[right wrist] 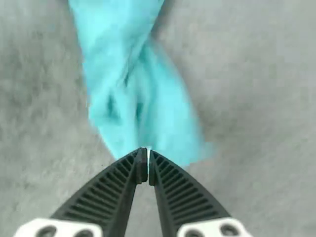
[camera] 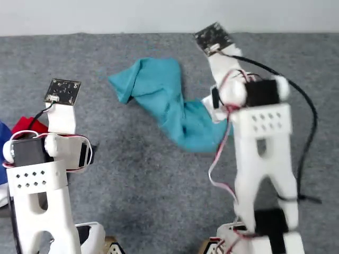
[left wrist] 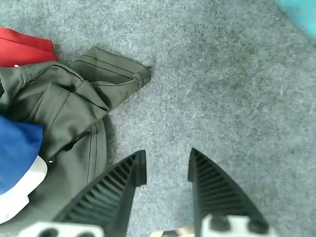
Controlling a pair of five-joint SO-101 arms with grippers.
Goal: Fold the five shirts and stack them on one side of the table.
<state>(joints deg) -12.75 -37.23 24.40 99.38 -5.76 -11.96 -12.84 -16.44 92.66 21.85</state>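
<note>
High view: teal shirt (camera: 159,100) lies in the upper middle of the frame, twisted into a rope-like band that runs from a bunched end at upper centre down and rightward to my right arm. My right gripper (right wrist: 148,158) is closed and empty above that shirt's (right wrist: 133,94) near end, jaws together with no cloth between the tips and the shirt lying on the grey table (right wrist: 256,98). My left gripper (left wrist: 165,163) hangs released, jaws apart over bare table, holding nothing. Just beside one finger is the olive shirt (left wrist: 64,113), crumpled, a hemmed sleeve edge poking out toward open table. Touching it are the red shirt (left wrist: 24,47) and blue shirt (left wrist: 17,143), with something white under the blue. In the high view that heap sits at the left edge, red (camera: 24,126) and a sliver of blue (camera: 2,132) peeking past my left arm. Table's (camera: 148,185) far edge meets the pale wall (camera: 159,16) along the top. Widest open stretch: lower centre, between my two arms.
</note>
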